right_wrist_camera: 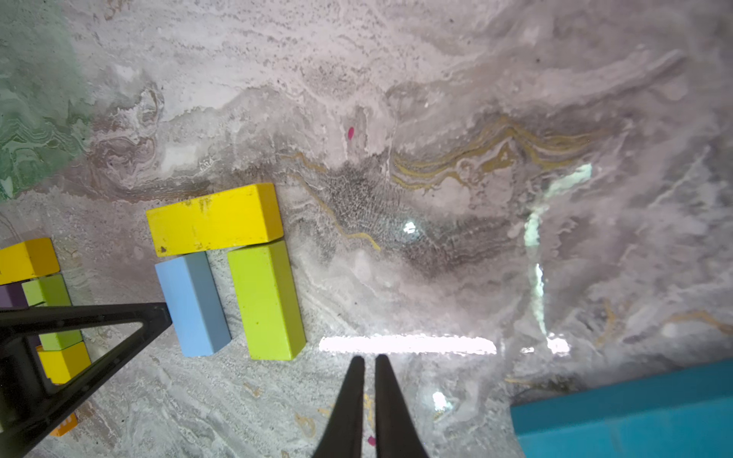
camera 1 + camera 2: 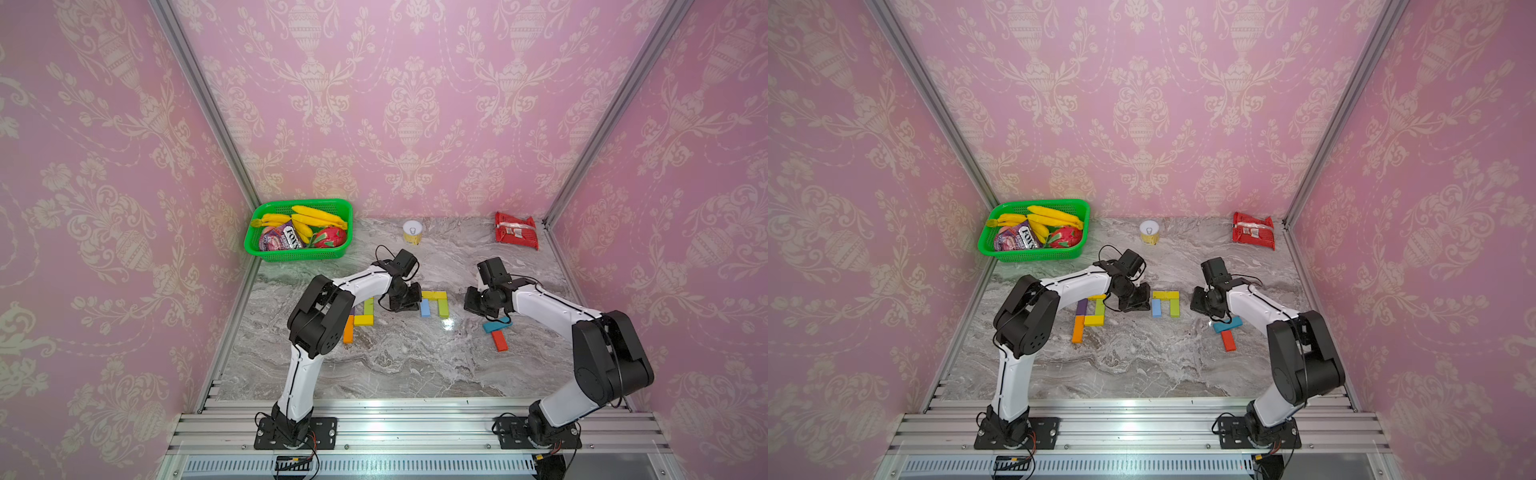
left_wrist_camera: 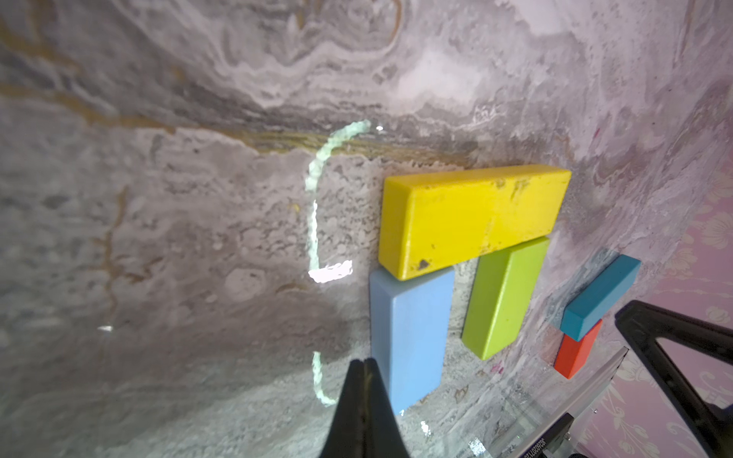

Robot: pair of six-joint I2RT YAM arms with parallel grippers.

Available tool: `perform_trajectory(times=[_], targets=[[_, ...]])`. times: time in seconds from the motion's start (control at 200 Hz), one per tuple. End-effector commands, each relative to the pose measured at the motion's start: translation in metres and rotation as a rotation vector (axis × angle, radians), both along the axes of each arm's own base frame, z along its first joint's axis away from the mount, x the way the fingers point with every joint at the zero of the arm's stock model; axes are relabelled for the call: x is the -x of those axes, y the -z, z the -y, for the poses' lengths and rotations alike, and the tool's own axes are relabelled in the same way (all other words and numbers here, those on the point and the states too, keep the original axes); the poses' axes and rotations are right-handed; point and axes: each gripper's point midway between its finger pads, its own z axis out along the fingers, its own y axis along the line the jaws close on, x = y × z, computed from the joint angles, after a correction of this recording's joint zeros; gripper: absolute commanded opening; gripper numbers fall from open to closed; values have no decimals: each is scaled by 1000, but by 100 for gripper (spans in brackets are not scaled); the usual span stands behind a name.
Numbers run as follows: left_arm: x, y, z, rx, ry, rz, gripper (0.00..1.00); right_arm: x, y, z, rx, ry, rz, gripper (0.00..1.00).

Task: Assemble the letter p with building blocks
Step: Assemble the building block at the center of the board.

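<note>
Building blocks, flat painted bars [image 2: 434,296]: arch half-built, frame centre | left gripper [image 3: 363,361], right gripper [image 1: 369,357]: fingers together, empty | next, likely: grasp flat teal bar [image 2: 496,325]

The building blocks [image 2: 434,295] lie flat on the table [image 2: 1142,365] in three clusters. At left, a purple bar [image 2: 1081,306] and a left lime green bar [image 2: 1099,307] lie side by side below an upper yellow bar [image 2: 1096,297]. A lower yellow bar [image 2: 1094,320] lies crosswise beneath the green one, and an orange bar [image 2: 1078,329] extends the purple line. In the middle, a scuffed yellow bar [image 2: 1165,295] caps a light blue bar [image 2: 1156,308] and a middle lime green bar [image 2: 1174,309]. At right, a tilted teal bar [image 2: 1227,324] meets the end of a red bar [image 2: 1228,340].
</note>
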Motion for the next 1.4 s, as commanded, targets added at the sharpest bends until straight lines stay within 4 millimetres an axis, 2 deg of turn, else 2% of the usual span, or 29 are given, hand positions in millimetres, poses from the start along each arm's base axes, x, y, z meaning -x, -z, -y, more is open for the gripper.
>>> perform_trajectory(times=[0.0, 1.391], targets=[[-6, 5, -6, -31, 5, 3, 0, -2, 4, 5, 27, -9, -4, 11], [-16, 14, -4, -42, -5, -20, 0, -3, 16, 9, 11, -4, -31, 11]])
